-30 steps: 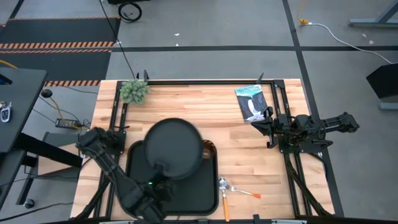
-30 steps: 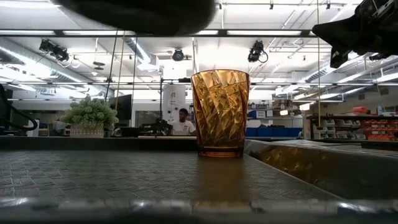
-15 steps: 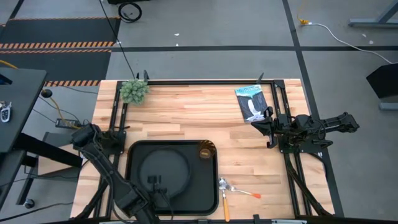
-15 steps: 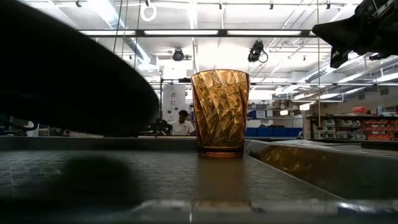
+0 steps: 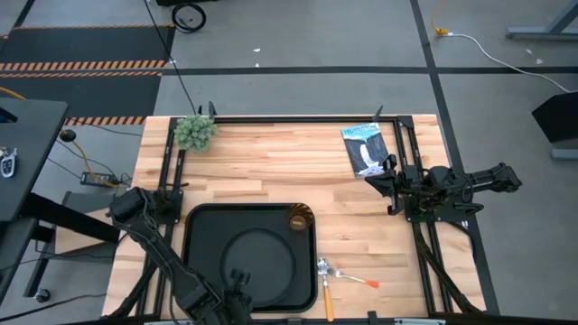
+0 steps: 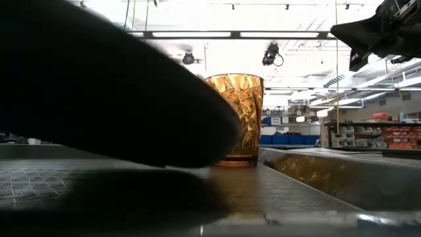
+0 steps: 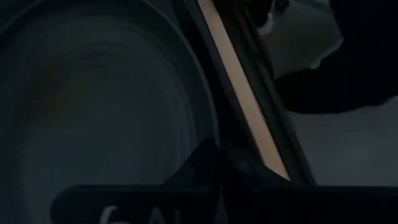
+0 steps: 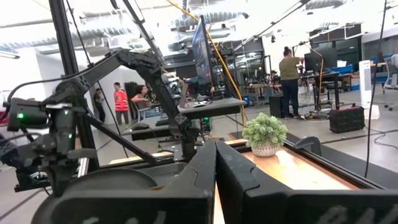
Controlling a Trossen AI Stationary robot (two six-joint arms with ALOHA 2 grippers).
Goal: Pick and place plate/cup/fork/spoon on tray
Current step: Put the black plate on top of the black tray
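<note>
The round black plate (image 5: 262, 257) is inside the black tray (image 5: 194, 226) and fills the left of the low view (image 6: 99, 92). My left gripper (image 5: 237, 280) is at the plate's near rim, shut on it. The amber cup (image 5: 299, 218) stands upright in the tray's far right corner (image 6: 240, 118). The spoon (image 5: 327, 302) and the fork (image 5: 354, 277) lie on the wood just right of the tray, their heads together. My right gripper (image 5: 394, 185) is shut and empty at the table's right edge. My left gripper pinches the plate's rim (image 7: 210, 127) on the side toward the table's near edge. Its fingers (image 7: 205, 165) come from the near side, reaching in over the rim. The plate sits tilted low over the tray floor; whether it touches the floor I cannot tell.
A small potted plant (image 5: 194, 132) stands at the table's far left corner. A dark printed packet (image 5: 365, 149) lies at the far right. Bare wood lies between the tray and the right arm. People stand in the room beyond the table.
My left gripper has carried the plate from above the tray's far part toward the table's near edge and down into the tray. The plate now hangs low over the tray floor, in front of the cup in the low view. The cup has stayed put.
</note>
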